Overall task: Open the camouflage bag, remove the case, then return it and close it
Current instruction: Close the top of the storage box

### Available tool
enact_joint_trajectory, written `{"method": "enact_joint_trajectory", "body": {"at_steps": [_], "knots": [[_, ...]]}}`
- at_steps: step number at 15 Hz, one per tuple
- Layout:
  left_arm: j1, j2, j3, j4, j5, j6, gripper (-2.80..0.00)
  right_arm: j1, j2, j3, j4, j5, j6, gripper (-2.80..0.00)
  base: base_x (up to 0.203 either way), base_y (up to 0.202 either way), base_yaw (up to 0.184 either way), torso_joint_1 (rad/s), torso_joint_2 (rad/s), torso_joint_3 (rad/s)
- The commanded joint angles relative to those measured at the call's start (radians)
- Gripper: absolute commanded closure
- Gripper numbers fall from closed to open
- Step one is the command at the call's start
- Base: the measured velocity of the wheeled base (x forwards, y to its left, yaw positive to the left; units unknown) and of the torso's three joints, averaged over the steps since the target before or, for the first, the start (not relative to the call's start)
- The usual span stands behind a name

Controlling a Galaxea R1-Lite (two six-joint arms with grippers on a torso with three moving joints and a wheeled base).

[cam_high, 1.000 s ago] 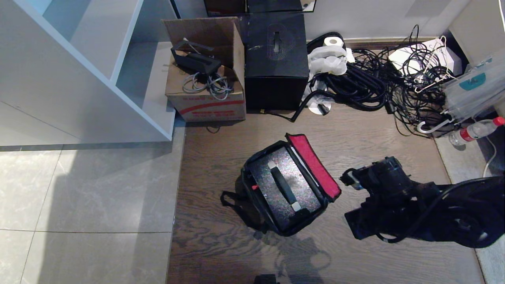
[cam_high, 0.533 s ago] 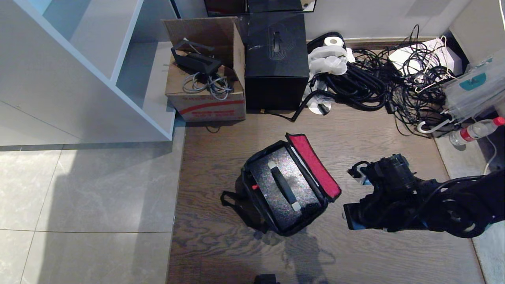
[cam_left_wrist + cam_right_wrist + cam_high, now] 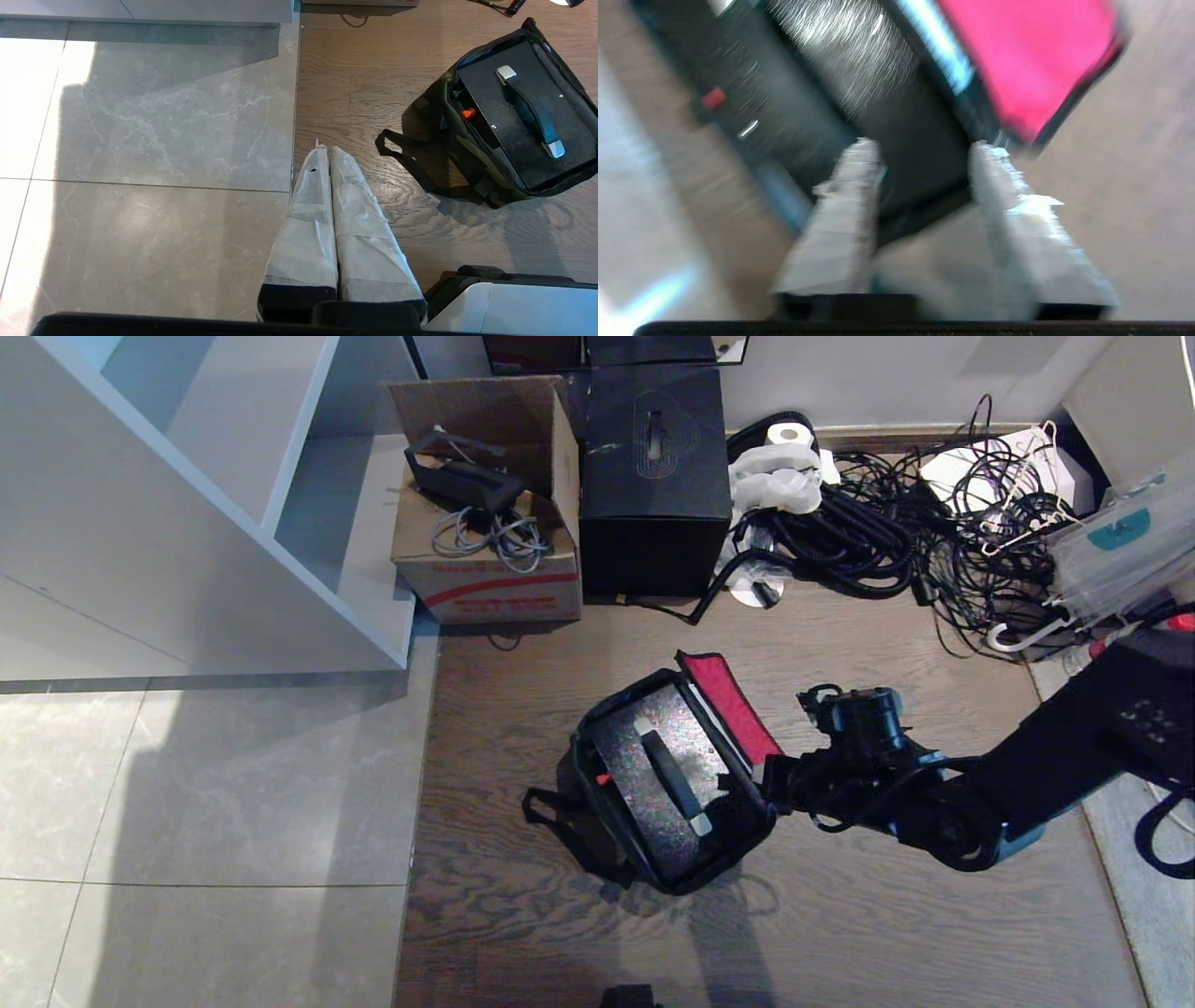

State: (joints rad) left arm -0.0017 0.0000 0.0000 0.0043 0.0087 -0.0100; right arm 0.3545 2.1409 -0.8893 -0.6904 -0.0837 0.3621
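The right gripper [image 3: 747, 784], fingers spread and empty, hovers over the near-right corner of the open camouflage bag [image 3: 597, 821] on the wood floor. Inside lies a rigid, probably weighty case [image 3: 644, 775]; its handle [image 3: 670, 775] offers the best hold.

Floor layout, head view
Camouflage bag [image 3: 653, 803] at frame centre, case [image 3: 667, 784] inside; cardboard carton [image 3: 490, 546] and black box [image 3: 653, 476] above; cables [image 3: 896, 532] upper right.

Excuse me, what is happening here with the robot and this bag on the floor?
The camouflage bag lies open on the wooden floor, its red-lined flap raised and the black case inside. The right gripper, fingers apart and empty, is at the bag's open edge. The left gripper hangs shut above the floor, away from the bag.
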Motion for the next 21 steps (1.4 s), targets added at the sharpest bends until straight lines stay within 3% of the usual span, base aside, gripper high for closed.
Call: {"method": "enact_joint_trajectory", "body": {"at_steps": [1,13,21], "knots": [[0.0,0.0,0.0,0.0,0.0,-0.001,0.0,-0.001,0.129,-0.053,-0.076,-0.081,-0.066,-2.8,0.0,0.0,0.0,0.0,0.0,0.0],[0.0,0.0,0.0,0.0,0.0,-0.001,0.0,-0.06,0.31,-0.148,-0.112,-0.105,-0.075,-2.8,0.0,0.0,0.0,0.0,0.0,0.0],[0.0,0.0,0.0,0.0,0.0,-0.001,0.0,-0.101,0.326,-0.201,-0.115,-0.114,-0.08,-2.8,0.0,0.0,0.0,0.0,0.0,0.0]]}}
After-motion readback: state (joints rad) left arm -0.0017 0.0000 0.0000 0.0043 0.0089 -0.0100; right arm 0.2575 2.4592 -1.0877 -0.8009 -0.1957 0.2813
